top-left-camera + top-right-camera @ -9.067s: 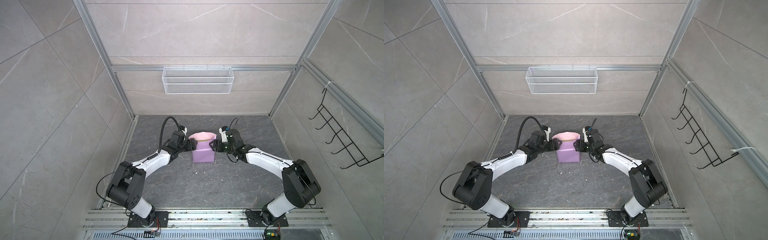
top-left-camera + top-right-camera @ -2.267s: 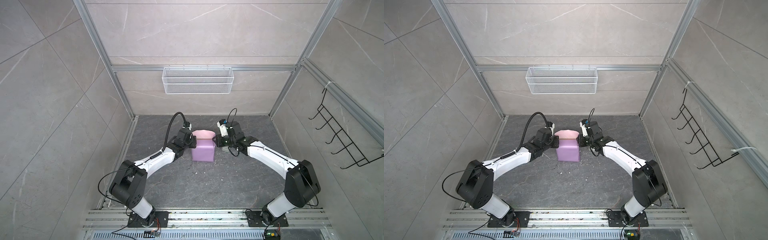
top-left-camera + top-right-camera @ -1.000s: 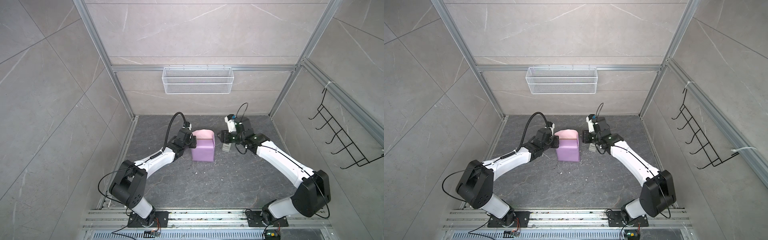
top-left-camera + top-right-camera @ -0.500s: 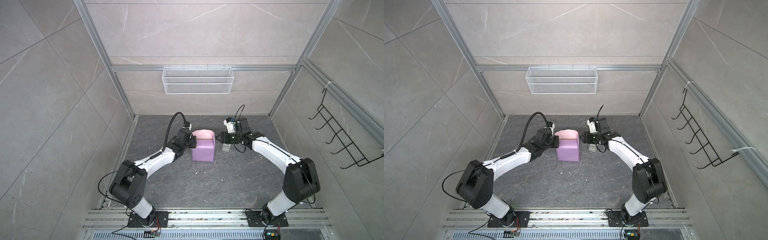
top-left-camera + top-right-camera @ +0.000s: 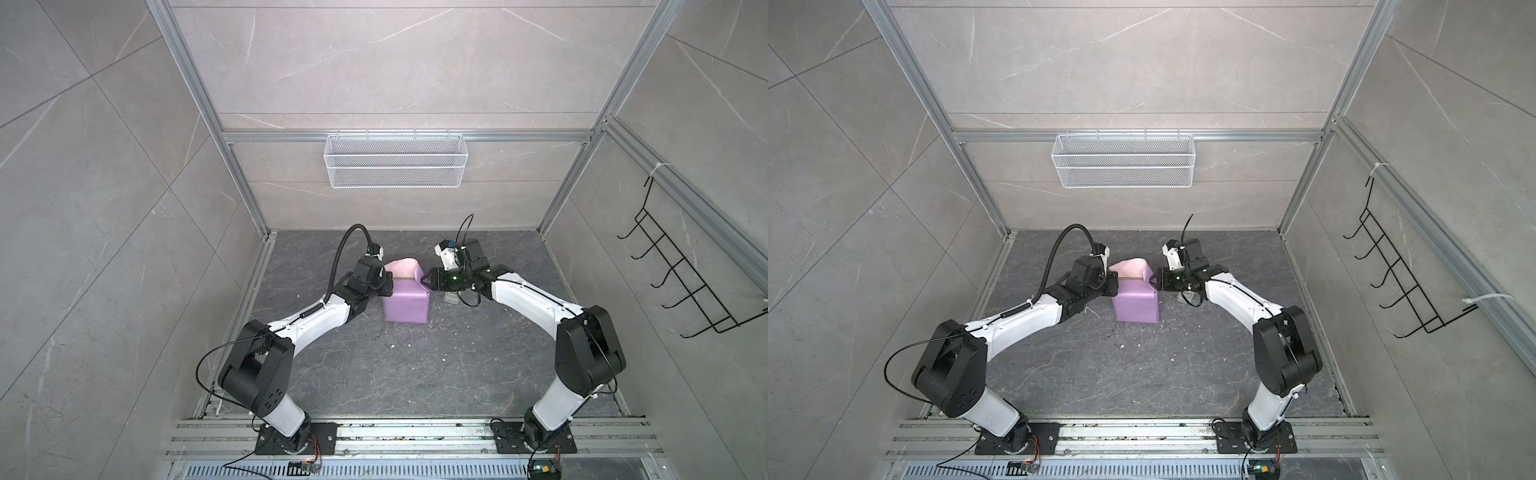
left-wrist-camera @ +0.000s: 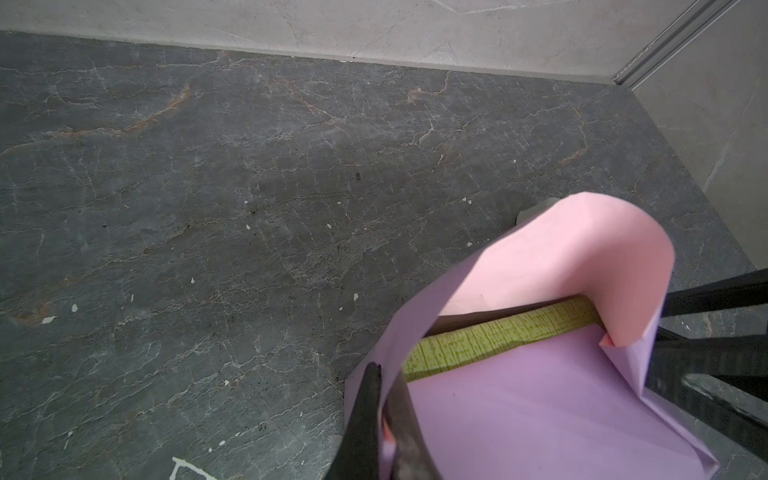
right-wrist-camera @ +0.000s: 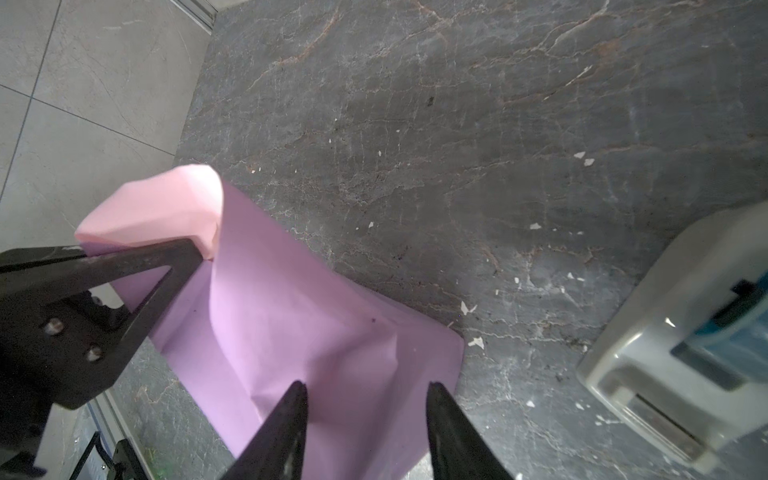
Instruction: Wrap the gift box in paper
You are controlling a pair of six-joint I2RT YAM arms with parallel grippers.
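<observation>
Loosely lilac-wrapped olive gift box (image 6: 498,336); left jaws tight on paper (image 5: 405,305), right jaws agape.

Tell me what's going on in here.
A gift box is being wrapped in paper on the table. The left gripper is shut on a paper edge at one side. The right gripper is open at the opposite side, gripping nothing. The far pink flap stands up, leaving a green strip of box uncovered. A tape dispenser sits near the right gripper.
</observation>
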